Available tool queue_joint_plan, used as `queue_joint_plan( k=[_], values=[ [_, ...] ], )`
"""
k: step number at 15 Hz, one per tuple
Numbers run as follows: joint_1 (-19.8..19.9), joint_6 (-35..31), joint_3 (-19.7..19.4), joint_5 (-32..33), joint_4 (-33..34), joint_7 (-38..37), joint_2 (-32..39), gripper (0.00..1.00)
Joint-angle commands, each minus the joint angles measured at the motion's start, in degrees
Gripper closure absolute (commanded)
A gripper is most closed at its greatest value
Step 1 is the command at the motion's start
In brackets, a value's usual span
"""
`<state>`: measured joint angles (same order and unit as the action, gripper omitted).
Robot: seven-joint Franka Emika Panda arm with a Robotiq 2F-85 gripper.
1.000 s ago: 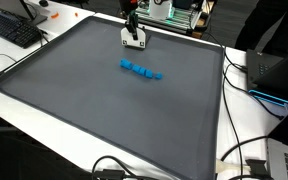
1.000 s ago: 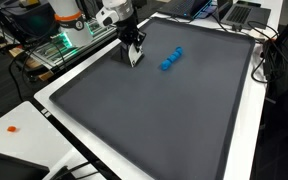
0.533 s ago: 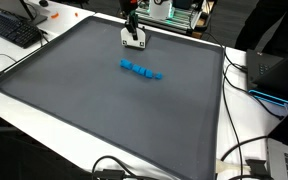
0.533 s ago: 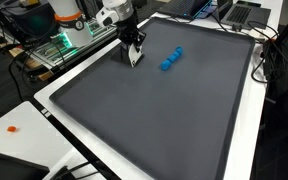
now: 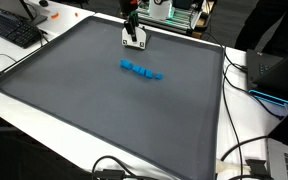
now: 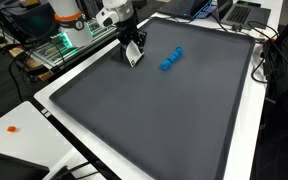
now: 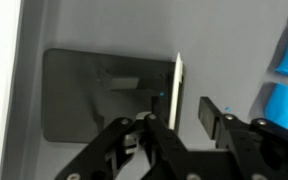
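While claw [image 7: 187,108] stands partly parted, white card [image 7: 178,85] sits inside, gap one side; blue blocks [image 7: 287,105] nearby.

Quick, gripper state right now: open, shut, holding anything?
Gripper: open, fingers apart. A thin white piece stands between them with a visible gap to one finger, so it is not clamped.

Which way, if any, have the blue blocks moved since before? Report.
No. The blue blocks keep their place relative to the grey mat in both exterior views.
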<state>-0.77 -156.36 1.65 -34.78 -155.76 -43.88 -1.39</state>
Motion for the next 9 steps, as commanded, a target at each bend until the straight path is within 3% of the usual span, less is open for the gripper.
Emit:
queue_joint_plan(
  k=[1, 4, 9],
  values=[
    [0.29, -0.08, -0.26, 4.30, -0.50, -2.39, -2.30, 0.24],
    [0.83, 0.68, -0.36, 9.19, -0.01, -4.44, -3.15, 0.02],
    [2.05, 2.77, -0.42, 18.26, 0.47, -9.13, -4.96, 0.00]
  ],
)
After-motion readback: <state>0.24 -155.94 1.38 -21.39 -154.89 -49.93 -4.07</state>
